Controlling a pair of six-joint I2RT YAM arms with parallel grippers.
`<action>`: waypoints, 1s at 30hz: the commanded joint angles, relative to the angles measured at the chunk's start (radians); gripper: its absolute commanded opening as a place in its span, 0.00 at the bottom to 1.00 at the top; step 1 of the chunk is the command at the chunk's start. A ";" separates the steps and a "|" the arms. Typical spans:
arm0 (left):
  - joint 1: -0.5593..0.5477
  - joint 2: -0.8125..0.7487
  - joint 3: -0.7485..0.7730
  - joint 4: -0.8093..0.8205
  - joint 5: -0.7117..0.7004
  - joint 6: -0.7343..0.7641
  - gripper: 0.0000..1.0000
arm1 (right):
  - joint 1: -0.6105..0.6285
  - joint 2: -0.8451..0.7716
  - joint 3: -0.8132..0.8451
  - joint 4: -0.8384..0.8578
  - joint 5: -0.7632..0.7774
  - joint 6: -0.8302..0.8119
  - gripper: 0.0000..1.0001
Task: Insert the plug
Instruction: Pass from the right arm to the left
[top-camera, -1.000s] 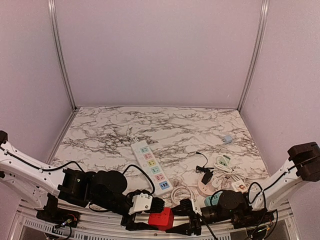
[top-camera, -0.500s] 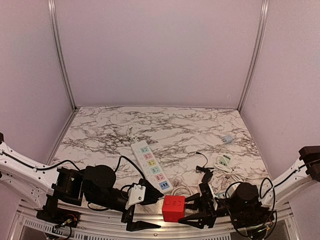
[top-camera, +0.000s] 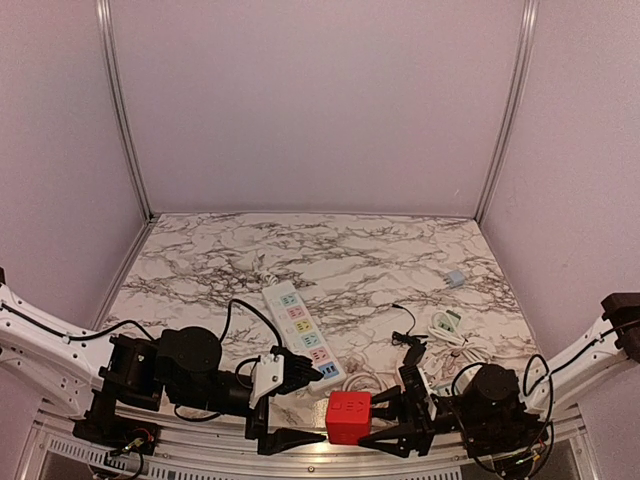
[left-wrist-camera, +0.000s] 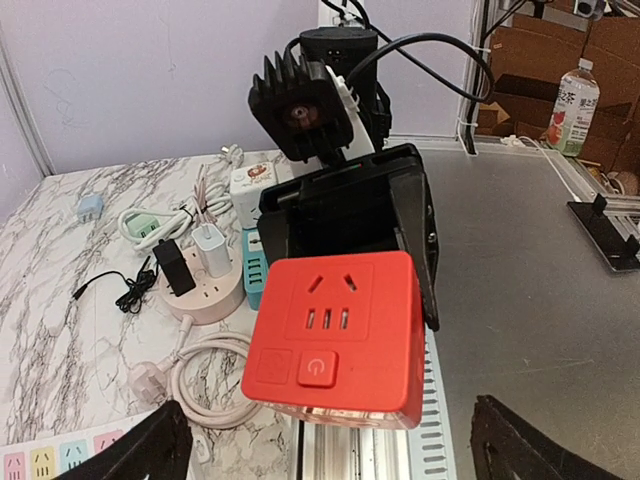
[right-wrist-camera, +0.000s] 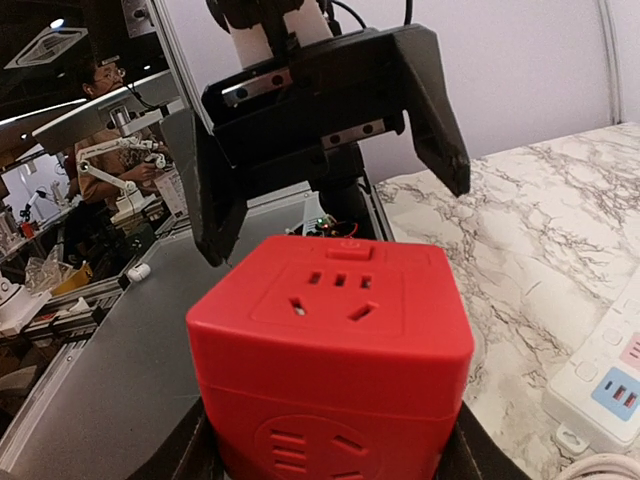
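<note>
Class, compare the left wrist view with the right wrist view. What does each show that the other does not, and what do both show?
Only the left wrist view: the right claw seen face-on, shut on the red cube; a round pink hub with adapters on it; a coiled cable; a bottle.
Only the right wrist view: the left claw seen face-on, open; a person in the background.
Both: the cube, the marble table and part of the strip.
</note>
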 joint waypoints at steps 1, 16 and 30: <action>-0.002 -0.024 -0.008 0.036 -0.084 -0.045 0.99 | -0.003 -0.008 0.022 -0.021 0.071 -0.022 0.26; -0.002 0.004 -0.014 0.040 -0.079 -0.023 0.99 | -0.003 0.063 0.042 -0.001 0.056 -0.040 0.27; -0.002 0.220 0.031 0.014 -0.181 -0.007 0.99 | -0.004 0.232 0.101 0.011 0.093 -0.055 0.41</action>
